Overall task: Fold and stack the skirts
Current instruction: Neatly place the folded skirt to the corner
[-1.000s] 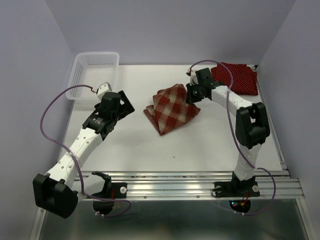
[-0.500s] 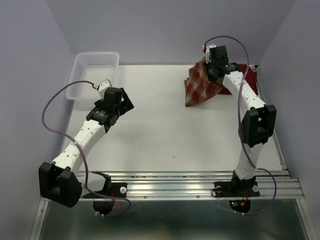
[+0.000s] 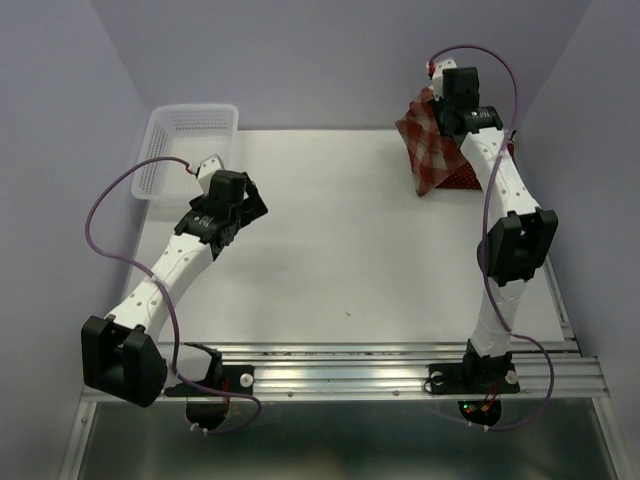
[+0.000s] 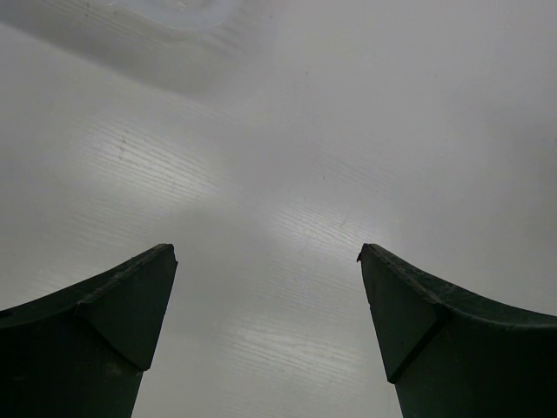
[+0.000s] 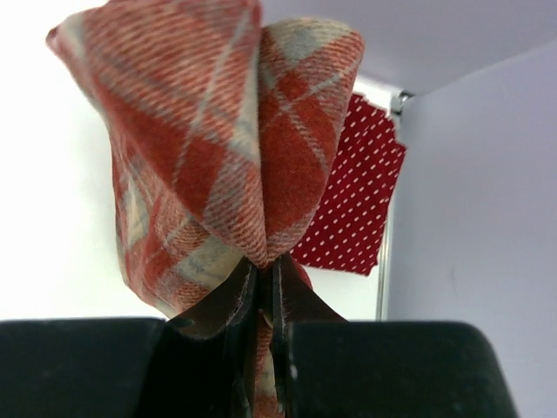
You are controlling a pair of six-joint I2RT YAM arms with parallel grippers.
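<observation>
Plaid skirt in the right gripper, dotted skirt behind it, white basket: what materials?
Plaid skirt: looks like soft woven twill, matte; diagonal weave ribs show and the folds drape.
Dotted skirt: thin matte printed cloth, possibly cotton; lies flat.
Basket: likely rigid moulded plastic, white; thin slotted walls hold their shape.

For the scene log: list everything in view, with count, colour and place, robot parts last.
plaid skirt: one, red and cream, hanging in the air at far right
polka-dot skirt: at least one, dark red with white dots, lying flat in the far right corner
basket: one, white, slotted, far left corner
table: one, white, under everything
cables: two, purple, one looping along each arm
left tool: one, dark, open, over bare table near the basket
right tool: one, dark, shut on the plaid skirt
</observation>
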